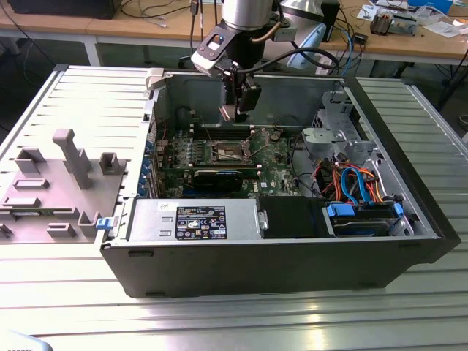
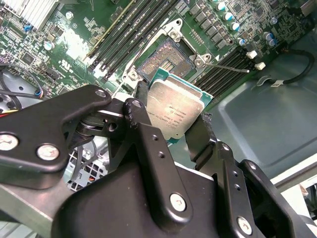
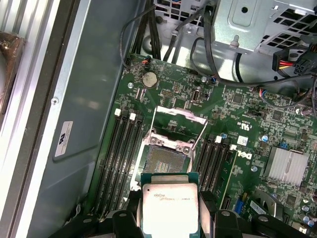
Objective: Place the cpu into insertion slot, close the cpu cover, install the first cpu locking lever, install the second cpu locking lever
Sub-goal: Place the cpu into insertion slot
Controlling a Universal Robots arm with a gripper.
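The black two-fingered gripper (image 2: 172, 110) is clenched on the cpu (image 2: 174, 99), a small flat square chip with a silvery-grey metal top and a green rim, its fingers (image 2: 142, 101) pressing on two opposite edges. In the first wrist view the chip (image 3: 170, 206) hangs level in the air above the green motherboard (image 3: 247, 114), close to the insertion slot (image 3: 166, 157) but clear of it. That square dark socket with its silver metal rim lies bare, mid-board, between two banks of long black memory slots (image 3: 121, 158). The cpu cover (image 3: 181, 115), a thin silver metal frame, is swung open at the socket's far edge. A thin wire lever (image 2: 227, 67) juts from one socket corner. In the exterior view the gripper (image 1: 240, 104) hangs inside the open grey computer case (image 1: 256, 263), near its far wall, on a slatted metal table (image 1: 219, 322).
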